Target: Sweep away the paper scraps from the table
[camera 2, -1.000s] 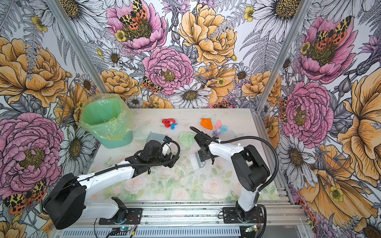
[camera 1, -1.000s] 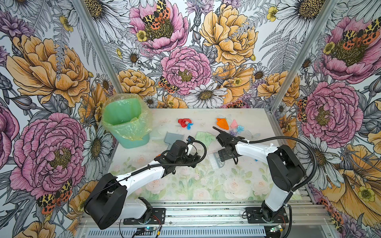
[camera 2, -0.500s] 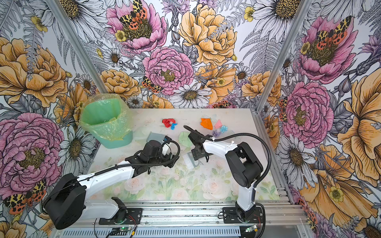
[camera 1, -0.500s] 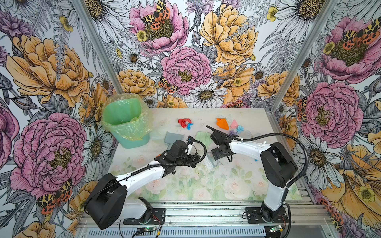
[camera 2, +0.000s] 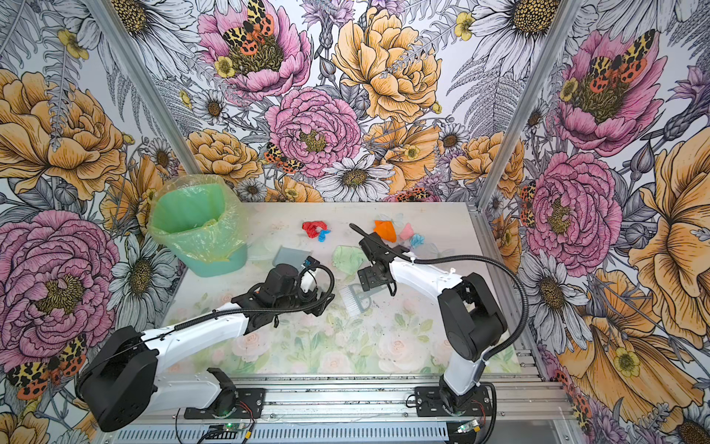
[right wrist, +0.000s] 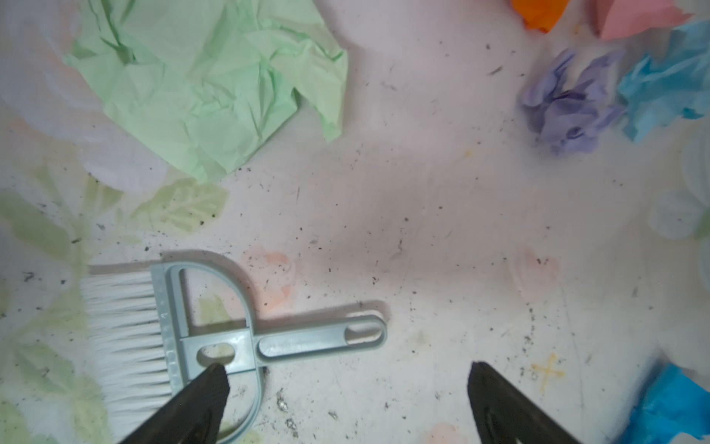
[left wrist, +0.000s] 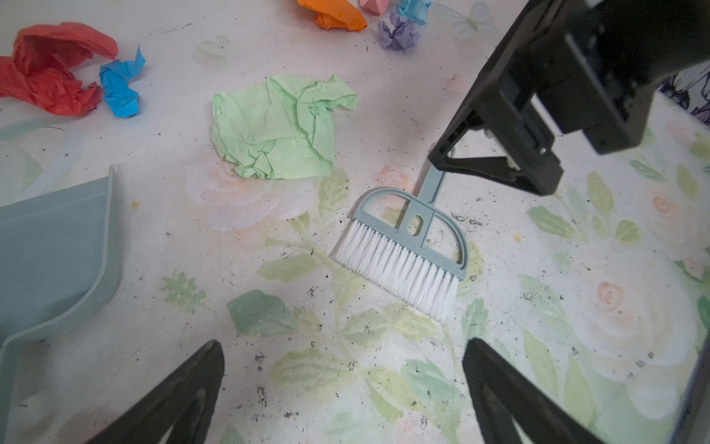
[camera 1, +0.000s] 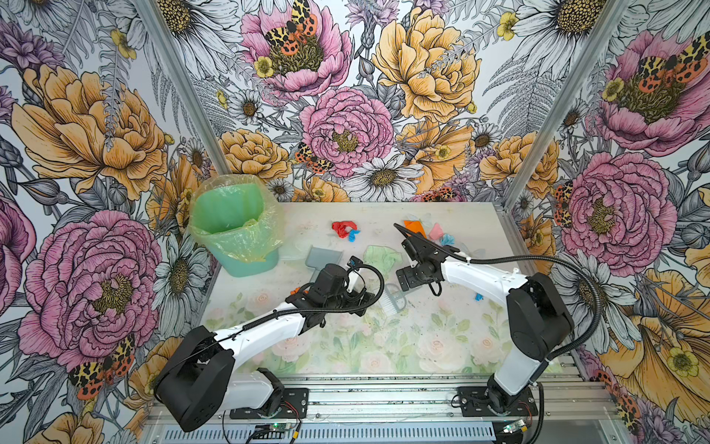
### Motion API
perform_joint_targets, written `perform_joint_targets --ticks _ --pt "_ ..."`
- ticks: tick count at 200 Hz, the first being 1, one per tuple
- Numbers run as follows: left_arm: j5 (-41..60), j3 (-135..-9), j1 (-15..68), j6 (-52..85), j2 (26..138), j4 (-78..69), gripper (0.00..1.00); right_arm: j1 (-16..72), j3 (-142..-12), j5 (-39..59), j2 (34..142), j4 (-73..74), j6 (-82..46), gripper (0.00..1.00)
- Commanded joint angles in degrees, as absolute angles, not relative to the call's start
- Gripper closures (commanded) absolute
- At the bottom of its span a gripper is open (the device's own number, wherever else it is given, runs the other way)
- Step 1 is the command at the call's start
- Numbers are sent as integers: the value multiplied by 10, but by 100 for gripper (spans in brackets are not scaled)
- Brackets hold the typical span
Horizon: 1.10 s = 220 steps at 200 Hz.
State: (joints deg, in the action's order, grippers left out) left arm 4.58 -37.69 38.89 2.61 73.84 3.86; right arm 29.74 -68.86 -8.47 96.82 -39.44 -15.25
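Pincers released on both arms, fingers spread wide, nothing held. Left pincer (left wrist: 342,346) over a bare printed patch of worktop (camera 1: 384,346), pointing at the bristle side of the hand brush (left wrist: 403,246), near it but apart. Right pincer (right wrist: 345,367) above the handle end of the same brush, one fingertip (right wrist: 215,380) overlapping the brush frame in the right wrist view; contact there impossible to tell.

Brush lying flat near the middle of the worktop, between the two pincers in both top views, white bristles toward the left arm, slotted handle toward the right arm. Dark specks of dirt scattered on the worktop around it.

Grey-blue dustpan (camera 1: 324,256) flat on the worktop just behind the left wrist, open mouth toward the back.

Paper scraps all lying on the worktop. Pale green scrap (left wrist: 280,127), the largest and only loosely crumpled, just beyond the brush, between dustpan and right wrist. Red scrap (camera 1: 342,228) farther back, a small blue scrap (left wrist: 121,86) touching it. Orange scrap (camera 2: 385,230), pink scrap (camera 2: 406,231), light blue scrap (camera 2: 417,241) and lilac scrap (right wrist: 572,107) bunched close together toward the back, right of centre, behind the right pincer. One more bright blue scrap (camera 1: 478,296) close beside the right forearm.

Green bin (camera 1: 246,250) with a yellowish plastic liner upright at the back left corner, well apart from the scraps.
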Motion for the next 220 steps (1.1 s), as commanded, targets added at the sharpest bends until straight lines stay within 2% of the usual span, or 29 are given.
perform_joint_targets --ticks 1,36,78,127,157,220 --pt "74 -384 399 20 750 5 1 267 -667 -53 919 -386 -139 0" --pt "67 -436 420 -12 798 26 1 226 -634 -24 865 -387 -128 0" --pt "69 -545 434 -76 879 146 1 192 -607 17 822 -388 -119 0" --pt "66 -636 438 -139 936 255 1 176 -594 39 812 -388 -109 0" --pt "53 -664 451 -152 959 283 7 167 -585 48 805 -387 -105 0" --pt "20 -722 487 -181 1020 321 8 156 -579 47 800 -387 -98 0"
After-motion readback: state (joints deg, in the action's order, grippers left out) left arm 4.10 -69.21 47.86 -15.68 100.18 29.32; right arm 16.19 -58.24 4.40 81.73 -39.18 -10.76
